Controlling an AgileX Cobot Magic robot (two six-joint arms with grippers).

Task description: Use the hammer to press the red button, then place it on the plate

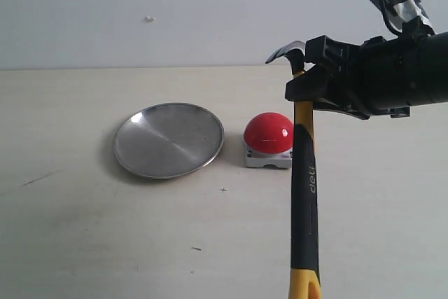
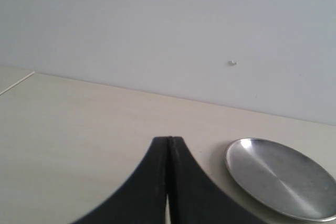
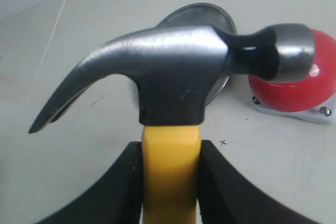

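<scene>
Hammer is in my right claw. The jaws stand about half closed on the yellow neck just under the dark steel head, and both pads press flat against the handle with no gap. The long axis runs upright in the exterior frame. The head is up in the upper right and its curved prongs point toward the upper middle. The black-and-yellow handle hangs straight down and leaves the picture at the bottom edge, so I judge the whole tool to be lifted off the table.

The red button sits just left of the handle at mid-frame, lower than the head and apart from it. In the right wrist view the round striking face shows against the dome, though nothing there shows contact. I judge the press is not yet made. The head lies up and to the right of the button, so the face must come down and leftward onto the dome.

The plate lies left of the button, near it but not touching, and holds nothing.

My left claw is closed tight on nothing, well away from the plate. The right arm is the nearer one and carries the tool.
</scene>
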